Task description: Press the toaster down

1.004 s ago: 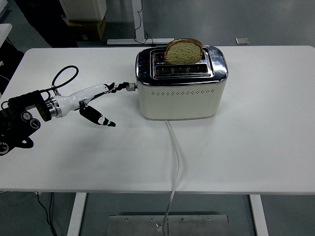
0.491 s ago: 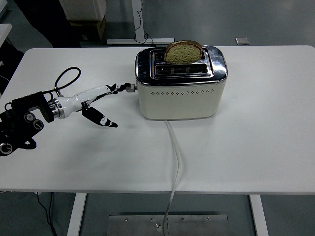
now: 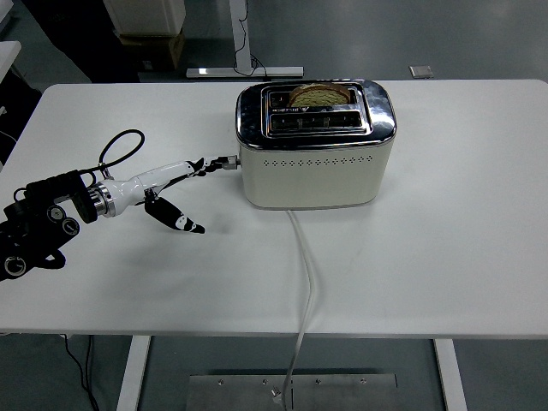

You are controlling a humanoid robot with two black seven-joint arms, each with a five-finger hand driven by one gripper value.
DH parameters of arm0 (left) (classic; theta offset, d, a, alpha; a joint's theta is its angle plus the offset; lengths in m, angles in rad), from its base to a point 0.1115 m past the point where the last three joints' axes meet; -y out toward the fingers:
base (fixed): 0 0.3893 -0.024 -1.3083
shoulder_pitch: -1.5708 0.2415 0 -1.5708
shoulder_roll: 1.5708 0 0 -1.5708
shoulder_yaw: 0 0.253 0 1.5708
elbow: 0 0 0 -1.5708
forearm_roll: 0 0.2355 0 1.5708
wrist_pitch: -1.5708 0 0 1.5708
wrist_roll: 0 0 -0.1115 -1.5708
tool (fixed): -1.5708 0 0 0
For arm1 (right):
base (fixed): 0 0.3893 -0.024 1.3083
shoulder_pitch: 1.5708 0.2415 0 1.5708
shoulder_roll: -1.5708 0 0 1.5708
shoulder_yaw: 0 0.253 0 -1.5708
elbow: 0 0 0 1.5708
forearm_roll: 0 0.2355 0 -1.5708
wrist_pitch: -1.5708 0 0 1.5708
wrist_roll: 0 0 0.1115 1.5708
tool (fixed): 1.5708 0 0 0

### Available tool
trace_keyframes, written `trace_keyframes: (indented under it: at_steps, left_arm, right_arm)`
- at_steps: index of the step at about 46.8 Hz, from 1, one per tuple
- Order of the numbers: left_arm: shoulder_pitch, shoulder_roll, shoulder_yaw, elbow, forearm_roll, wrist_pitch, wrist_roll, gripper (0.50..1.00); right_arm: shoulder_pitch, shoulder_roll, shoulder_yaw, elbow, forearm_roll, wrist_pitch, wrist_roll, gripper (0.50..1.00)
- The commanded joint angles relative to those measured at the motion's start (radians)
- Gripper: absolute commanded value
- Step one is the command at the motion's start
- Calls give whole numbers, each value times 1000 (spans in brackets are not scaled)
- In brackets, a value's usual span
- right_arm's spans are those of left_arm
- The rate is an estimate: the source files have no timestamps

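A cream and chrome toaster (image 3: 315, 145) stands at the back middle of the white table (image 3: 428, 257). A slice of bread (image 3: 318, 94) sits low in its far slot, only the top edge showing. The lever (image 3: 229, 160) sticks out of the toaster's left end, partway down. My left hand (image 3: 184, 184) reaches in from the left edge, fingers spread. Its upper fingertips (image 3: 210, 162) rest on the lever. The thumb (image 3: 178, 220) points down toward the table. The hand grasps nothing. My right arm is out of view.
A white power cord (image 3: 306, 274) runs from the toaster's front over the table's near edge. A black cable loop (image 3: 120, 147) arches over my left wrist. Boxes and a desk base stand on the floor beyond the table.
My left fingertips have pushed the lever down. The bread slice has sunk from standing tall above the slot to nearly level with the toaster's top.
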Motion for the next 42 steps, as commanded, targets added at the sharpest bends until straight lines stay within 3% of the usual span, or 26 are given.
trace_keyframes:
  at_steps: [1, 42]
  left_arm:
    - [0, -1, 0, 2, 0, 0, 0, 1000]
    - [25, -21, 1, 45, -3, 2, 0, 1000]
  right_arm:
    - [0, 0, -1, -1, 0, 0, -1, 998]
    - [0, 0, 1, 1, 0, 0, 0, 998]
